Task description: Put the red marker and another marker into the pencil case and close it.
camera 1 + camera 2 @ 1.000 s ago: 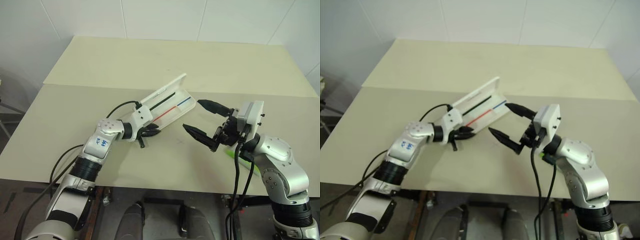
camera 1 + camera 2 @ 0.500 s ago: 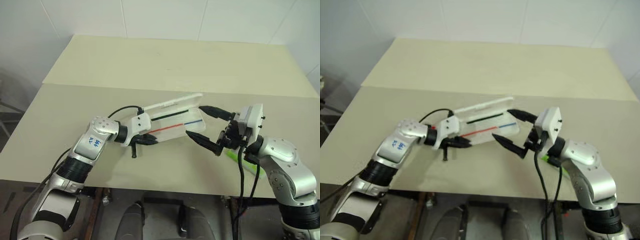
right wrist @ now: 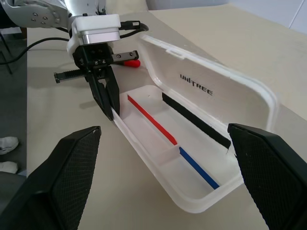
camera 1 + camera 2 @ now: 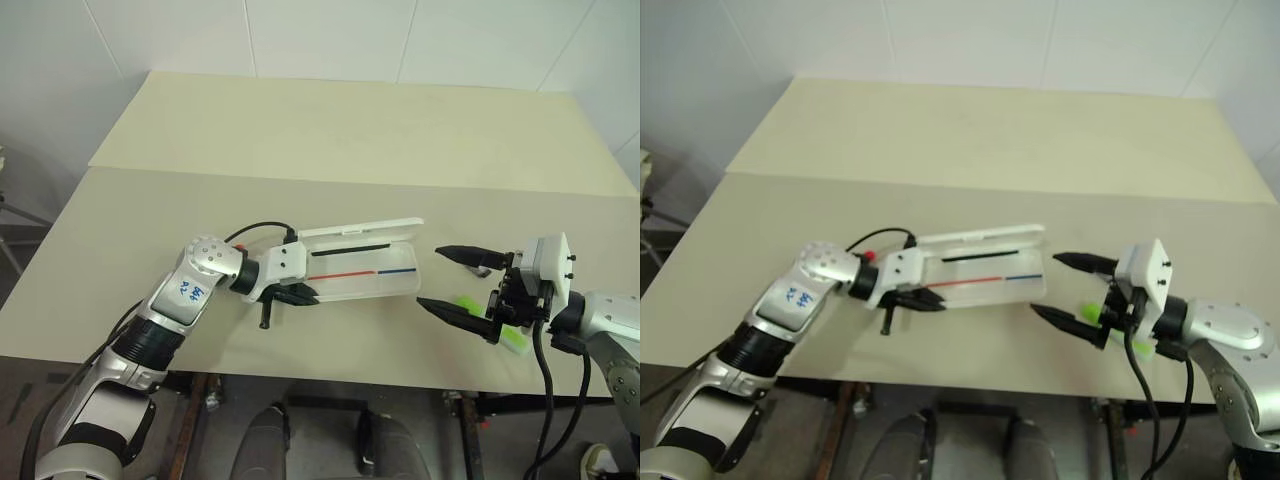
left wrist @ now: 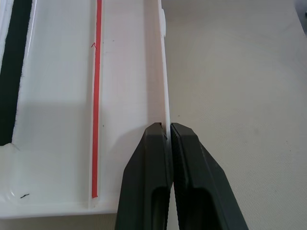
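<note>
1. Pencil case (image 4: 360,268) lies open just below the middle of the left eye frame, on the beige table (image 4: 330,130), its long side running left to right and its lid (image 4: 355,232) raised along the upper edge
2. Inside the white tray a black stripe runs along the upper side, with a red stripe (image 4: 343,274) and a blue stripe (image 4: 398,270) in one line below it; dark lettering shows on the inner face of the lid in the right wrist view
3. Left gripper (image 4: 298,295), left of centre, is closed tight on the case's front wall at its left end; in the left wrist view the two black fingers (image 5: 151,177) pinch the thin white rim
4. Right gripper (image 4: 455,282), in the lower right of the frame, stands spread wide and holds nothing, clear of the case's right end
5. Lime-green marker (image 4: 514,340) lies on the table at the lower right, partly hidden behind the right gripper
6. Red marker (image 3: 130,63) shows as a small red tip beside the left wrist, in the upper left of the right wrist frame
</note>
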`<state>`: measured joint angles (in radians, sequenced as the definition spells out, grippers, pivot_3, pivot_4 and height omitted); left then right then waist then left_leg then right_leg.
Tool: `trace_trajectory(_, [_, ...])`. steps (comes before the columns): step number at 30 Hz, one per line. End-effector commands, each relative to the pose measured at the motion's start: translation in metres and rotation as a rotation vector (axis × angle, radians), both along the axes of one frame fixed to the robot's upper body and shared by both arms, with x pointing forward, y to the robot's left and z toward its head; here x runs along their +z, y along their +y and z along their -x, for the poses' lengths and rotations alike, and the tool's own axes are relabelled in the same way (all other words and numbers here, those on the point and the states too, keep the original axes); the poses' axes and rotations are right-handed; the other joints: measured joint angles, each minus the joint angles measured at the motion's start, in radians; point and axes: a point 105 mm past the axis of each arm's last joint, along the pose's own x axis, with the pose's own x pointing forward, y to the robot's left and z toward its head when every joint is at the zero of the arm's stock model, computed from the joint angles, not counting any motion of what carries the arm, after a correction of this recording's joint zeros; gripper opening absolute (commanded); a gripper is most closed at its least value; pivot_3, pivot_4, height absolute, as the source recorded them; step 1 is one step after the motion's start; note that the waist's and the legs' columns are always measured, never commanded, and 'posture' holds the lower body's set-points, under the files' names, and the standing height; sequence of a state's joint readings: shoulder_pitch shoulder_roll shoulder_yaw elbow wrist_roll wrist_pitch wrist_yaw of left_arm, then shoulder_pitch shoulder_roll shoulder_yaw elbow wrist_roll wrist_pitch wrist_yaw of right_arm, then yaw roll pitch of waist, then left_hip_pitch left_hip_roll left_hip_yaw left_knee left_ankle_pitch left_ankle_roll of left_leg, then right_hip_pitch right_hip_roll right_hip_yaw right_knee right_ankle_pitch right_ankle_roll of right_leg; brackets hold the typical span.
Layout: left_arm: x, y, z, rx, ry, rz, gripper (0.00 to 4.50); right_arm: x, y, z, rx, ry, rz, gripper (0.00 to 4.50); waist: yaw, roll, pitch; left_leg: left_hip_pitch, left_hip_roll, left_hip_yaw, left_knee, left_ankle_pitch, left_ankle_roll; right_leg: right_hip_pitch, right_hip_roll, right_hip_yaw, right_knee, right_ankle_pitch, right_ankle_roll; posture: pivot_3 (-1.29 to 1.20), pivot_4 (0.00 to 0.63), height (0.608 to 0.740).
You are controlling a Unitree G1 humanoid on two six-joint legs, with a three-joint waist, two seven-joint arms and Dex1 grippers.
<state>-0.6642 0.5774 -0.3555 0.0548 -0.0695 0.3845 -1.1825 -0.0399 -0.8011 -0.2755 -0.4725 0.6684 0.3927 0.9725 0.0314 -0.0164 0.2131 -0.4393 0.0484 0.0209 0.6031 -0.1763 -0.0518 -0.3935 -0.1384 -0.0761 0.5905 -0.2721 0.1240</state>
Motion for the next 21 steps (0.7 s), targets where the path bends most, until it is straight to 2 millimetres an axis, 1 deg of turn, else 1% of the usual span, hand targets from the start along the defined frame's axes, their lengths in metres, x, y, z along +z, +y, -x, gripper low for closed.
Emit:
trace_trajectory(1, [-0.007,-0.012,0.004,-0.062,0.013,-0.011,0.01,0.011,0.004,0.008,0.03,-0.041,0.008,4.5,0.006,0.0,0.0,0.0,0.0,0.0,0.001,0.0,0.0,0.001,0.0,0.0,0.0,0.0,-0.001,0.0,0.15,0.74])
trace_trajectory(5, [-0.008,-0.015,-0.001,-0.063,0.007,-0.015,0.01,0.012,0.009,0.008,0.038,-0.047,-0.003,4.5,0.023,0.0,0.0,-0.001,0.0,0.0,0.006,-0.001,0.002,0.001,0.0,0.0,-0.001,-0.001,-0.005,0.0,0.15,0.74])
trace_trajectory(8, [-0.008,-0.017,-0.003,-0.073,0.007,-0.015,0.01,0.013,0.014,0.009,0.045,-0.051,-0.014,4.5,0.025,0.0,0.0,-0.002,0.0,0.0,0.008,-0.002,0.002,0.003,0.0,0.001,-0.005,0.0,-0.009,0.0,0.15,0.74])
trace_trajectory(11, [-0.008,-0.017,-0.003,-0.091,0.002,-0.032,0.01,0.014,0.018,0.008,0.049,-0.057,-0.029,4.5,0.024,0.0,0.0,-0.003,0.0,0.002,0.009,-0.004,0.0,0.005,0.0,0.001,-0.009,0.004,-0.008,0.0,0.15,0.74])
trace_trajectory(15, [-0.005,-0.017,-0.002,-0.121,0.013,-0.032,0.01,0.013,0.022,0.007,0.053,-0.058,-0.04,4.5,0.024,0.0,0.0,-0.003,0.0,0.002,0.008,-0.004,0.0,0.004,0.0,0.002,-0.009,0.004,-0.008,0.0,0.15,0.74])
trace_trajectory(17, [-0.002,-0.018,-0.002,-0.124,0.003,-0.026,0.61,0.013,0.024,0.006,0.057,-0.06,-0.049,4.5,0.024,0.0,0.0,-0.003,0.0,0.002,0.008,-0.002,0.004,0.003,0.0,0.002,-0.009,0.004,-0.009,0.0,0.15,0.74])
trace_trajectory(21, [0.004,-0.02,-0.002,-0.121,-0.004,-0.01,0.61,0.012,0.026,0.005,0.06,-0.06,-0.057,4.5,0.021,0.0,0.0,-0.004,0.001,0.003,0.008,-0.002,0.005,0.001,0.0,0.003,-0.007,0.003,-0.008,0.0,0.15,0.74])
